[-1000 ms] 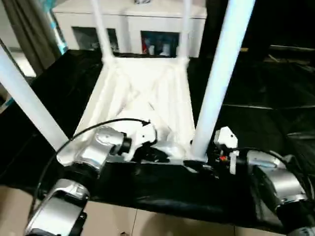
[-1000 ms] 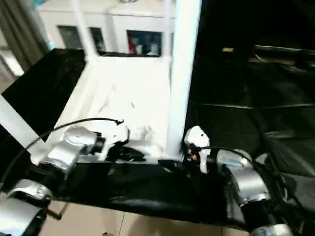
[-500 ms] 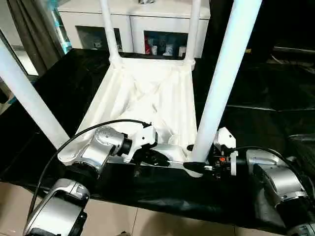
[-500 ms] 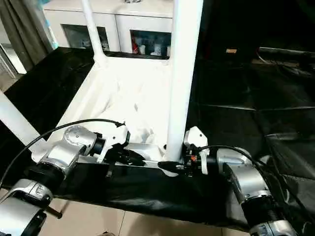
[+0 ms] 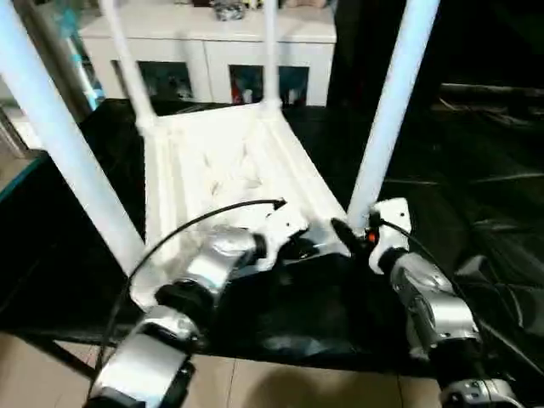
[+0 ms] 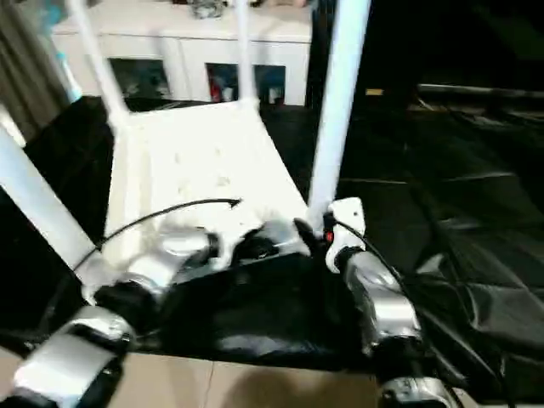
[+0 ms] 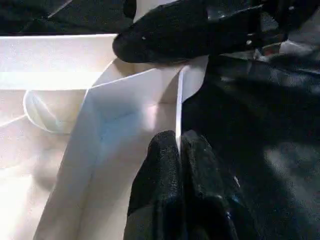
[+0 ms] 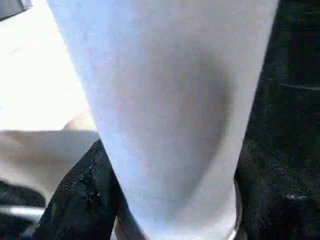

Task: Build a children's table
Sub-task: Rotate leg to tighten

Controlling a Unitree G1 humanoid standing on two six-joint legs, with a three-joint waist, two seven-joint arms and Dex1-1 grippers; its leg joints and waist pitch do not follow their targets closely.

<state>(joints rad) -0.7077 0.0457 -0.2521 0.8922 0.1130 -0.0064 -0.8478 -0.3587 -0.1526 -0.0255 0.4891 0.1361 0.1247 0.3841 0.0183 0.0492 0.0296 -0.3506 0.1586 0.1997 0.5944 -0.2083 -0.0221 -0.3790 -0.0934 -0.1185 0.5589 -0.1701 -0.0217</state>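
Black sheeting [image 5: 476, 170] covers the big table, with a white cabinet [image 5: 212, 51] at 12 o'clock; the children's table [image 5: 212, 161] lies upside down in the middle, legs up. Left wrist view: the left gripper [image 7: 179, 150] is pinched tight on the top's thin rim. Right wrist view: the right gripper [image 8: 165, 210] hugs the near leg [image 8: 165, 100] between its fingers [image 8: 80, 195].

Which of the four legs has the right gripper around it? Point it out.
The near right leg of the upturned children's table. The right gripper sits at its base; the other three legs stand away from it.
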